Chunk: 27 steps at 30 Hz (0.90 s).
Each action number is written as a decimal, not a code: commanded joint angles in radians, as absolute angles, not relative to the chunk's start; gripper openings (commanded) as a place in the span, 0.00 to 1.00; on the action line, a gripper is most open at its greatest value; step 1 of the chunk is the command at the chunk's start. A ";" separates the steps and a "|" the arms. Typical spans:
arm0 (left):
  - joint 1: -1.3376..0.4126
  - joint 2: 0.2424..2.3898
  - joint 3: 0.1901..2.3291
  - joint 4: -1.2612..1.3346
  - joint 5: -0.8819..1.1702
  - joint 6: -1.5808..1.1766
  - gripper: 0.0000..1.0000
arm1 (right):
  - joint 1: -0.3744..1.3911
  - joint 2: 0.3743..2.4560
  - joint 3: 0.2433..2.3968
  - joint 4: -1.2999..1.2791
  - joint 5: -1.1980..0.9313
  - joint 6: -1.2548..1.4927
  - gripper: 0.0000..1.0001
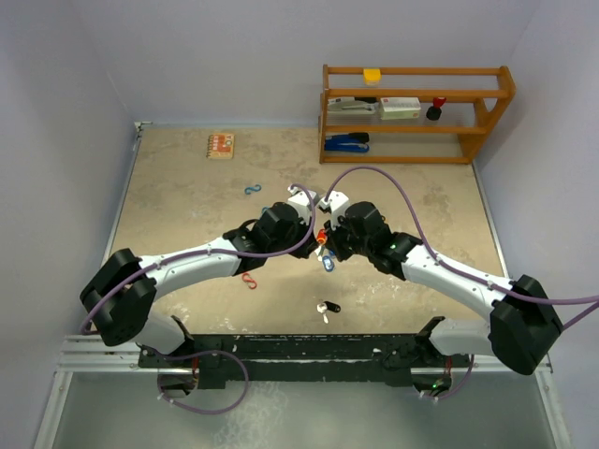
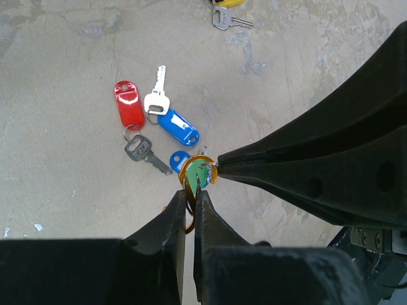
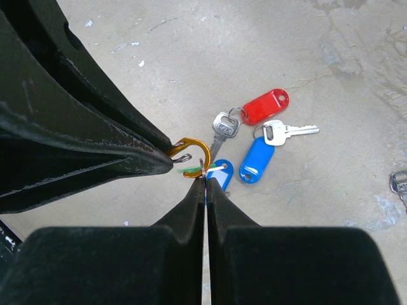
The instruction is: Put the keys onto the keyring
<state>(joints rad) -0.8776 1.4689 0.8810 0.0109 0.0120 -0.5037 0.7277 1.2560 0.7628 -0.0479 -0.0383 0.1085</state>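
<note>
Above the table, my left gripper is shut on an orange hook-shaped keyring. My right gripper is shut on the small silver split ring of a green-tagged key. That ring meets the curved end of the orange keyring; I cannot tell whether it is threaded on. In the top view both grippers meet tip to tip at mid-table. Below them lie loose keys: a red tag, a white-headed key, a blue tag, a dark key and another blue tag.
A yellow-tagged key lies farther off, and a black and white key nearer the arm bases. A red S-clip and a blue S-clip lie left of centre. At the back stand a wooden shelf and a small box.
</note>
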 commanded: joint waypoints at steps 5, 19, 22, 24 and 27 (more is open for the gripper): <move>-0.883 1.425 0.902 0.038 0.047 -0.486 0.00 | 0.731 1.232 0.755 -0.010 0.027 0.083 0.00; -0.885 1.434 0.899 0.045 0.060 -0.485 0.00 | 0.731 1.219 0.739 0.021 0.056 0.077 0.00; -0.885 1.434 0.900 0.041 0.054 -0.488 0.00 | 0.731 1.215 0.741 0.021 0.064 0.075 0.00; -0.885 1.433 0.904 0.029 0.038 -0.491 0.16 | 0.731 1.212 0.742 0.021 0.070 0.072 0.00; -0.884 1.421 0.905 0.016 0.005 -0.493 0.36 | 0.731 1.210 0.747 0.014 0.081 0.068 0.00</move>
<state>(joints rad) -0.8780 1.4677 0.8810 0.0090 0.0242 -0.5003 0.7330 1.2415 0.7452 -0.0090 0.0273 0.0929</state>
